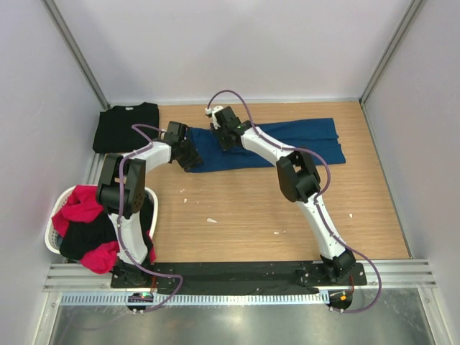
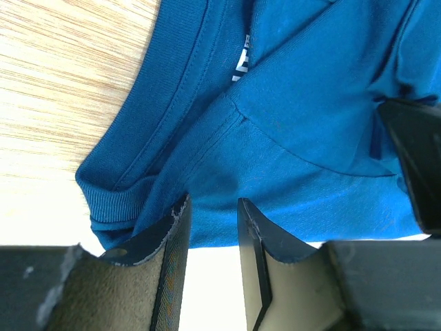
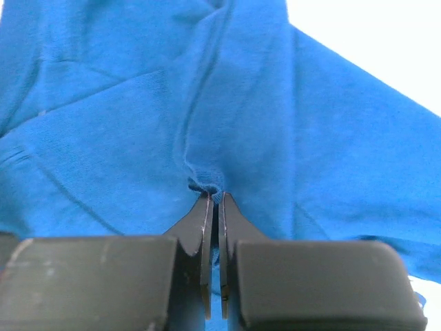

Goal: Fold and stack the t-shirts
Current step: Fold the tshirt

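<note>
navy tee [image 1: 302,140] lies across the far side, long axis left to right. your right claw [image 3: 213,198] is clenched on a pinch of its cloth. your left claw [image 2: 212,207] stands part open astride the collar at the tee's left end.

The left arm bends sharply at the elbow; the left gripper [image 2: 213,207] points down, its fingers a narrow gap apart, and whether they grip is unclear. The right arm reaches forward; the right gripper [image 3: 215,196] pinches a fold of the blue t-shirt [image 3: 124,103] between its fingertips.
</note>
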Controlling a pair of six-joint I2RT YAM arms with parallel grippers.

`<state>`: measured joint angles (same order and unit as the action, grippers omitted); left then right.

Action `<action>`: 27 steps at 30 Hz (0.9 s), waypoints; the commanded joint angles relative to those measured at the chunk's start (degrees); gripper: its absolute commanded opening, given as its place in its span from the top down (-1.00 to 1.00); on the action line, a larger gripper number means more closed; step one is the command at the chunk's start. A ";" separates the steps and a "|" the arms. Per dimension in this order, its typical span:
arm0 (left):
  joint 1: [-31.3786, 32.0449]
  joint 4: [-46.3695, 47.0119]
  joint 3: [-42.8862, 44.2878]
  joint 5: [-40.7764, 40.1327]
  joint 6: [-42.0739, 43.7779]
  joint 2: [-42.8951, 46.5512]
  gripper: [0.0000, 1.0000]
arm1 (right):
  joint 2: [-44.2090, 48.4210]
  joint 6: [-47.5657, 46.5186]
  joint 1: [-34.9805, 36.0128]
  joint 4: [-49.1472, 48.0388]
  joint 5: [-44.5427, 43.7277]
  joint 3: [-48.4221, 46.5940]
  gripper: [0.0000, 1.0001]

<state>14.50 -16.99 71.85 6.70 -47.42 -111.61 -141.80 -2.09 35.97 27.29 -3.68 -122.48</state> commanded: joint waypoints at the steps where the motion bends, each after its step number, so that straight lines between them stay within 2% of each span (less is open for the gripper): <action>1: -0.61 -4.45 -0.22 -0.81 1.63 -1.77 0.30 | 1.96 -1.43 -1.24 -2.94 -6.33 -2.77 0.92; 9: -0.53 -4.54 -0.22 -0.55 1.72 -1.94 0.31 | 1.17 -0.99 -5.82 -5.05 -5.81 -5.23 0.89; 17: -0.79 -4.89 -0.05 -0.63 1.89 -2.12 0.32 | -0.76 -2.66 -6.35 -4.52 -11.08 -4.62 0.88; 27: -1.05 -5.94 0.92 -0.72 2.07 -2.91 0.32 | -0.67 -2.74 -8.10 -4.79 -10.04 -4.44 0.77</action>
<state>14.11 -17.82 72.47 7.40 -47.33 -112.03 -142.54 -3.79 28.49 24.45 -13.08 -125.40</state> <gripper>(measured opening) 0.341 0.115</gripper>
